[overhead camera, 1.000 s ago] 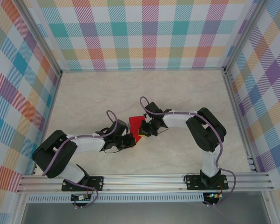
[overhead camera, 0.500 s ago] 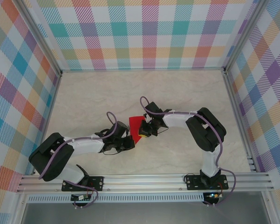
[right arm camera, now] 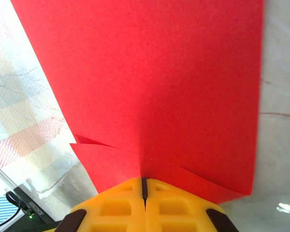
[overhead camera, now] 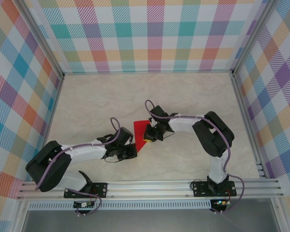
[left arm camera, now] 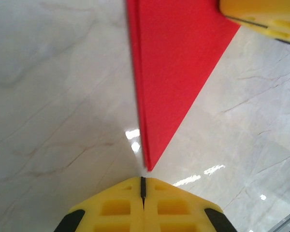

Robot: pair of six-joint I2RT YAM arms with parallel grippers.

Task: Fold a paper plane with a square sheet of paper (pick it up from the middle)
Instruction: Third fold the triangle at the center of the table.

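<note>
The red sheet of paper point(overhead camera: 139, 131) lies flat on the table, folded into a narrow triangle that points toward the near edge. In the left wrist view its sharp tip point(left arm camera: 149, 164) ends just ahead of my left gripper point(left arm camera: 143, 180), which is shut and apart from it. From above, the left gripper point(overhead camera: 133, 152) sits just below and left of that tip. My right gripper point(overhead camera: 147, 137) is shut and rests on the paper's right side. Overlapping red layers point(right arm camera: 164, 87) run under its closed tips point(right arm camera: 144, 181), with nothing between them. One yellow finger of the right gripper point(left arm camera: 261, 14) lies on the paper.
The marble-look tabletop point(overhead camera: 183, 96) is walled by plaid panels on three sides. An aluminium rail point(overhead camera: 150, 186) carrying both arm bases runs along the near edge. Both arms reach inward and meet near the table's middle.
My left gripper has drawn back toward the near edge and off the paper's tip. The right arm and the paper have stayed put.
</note>
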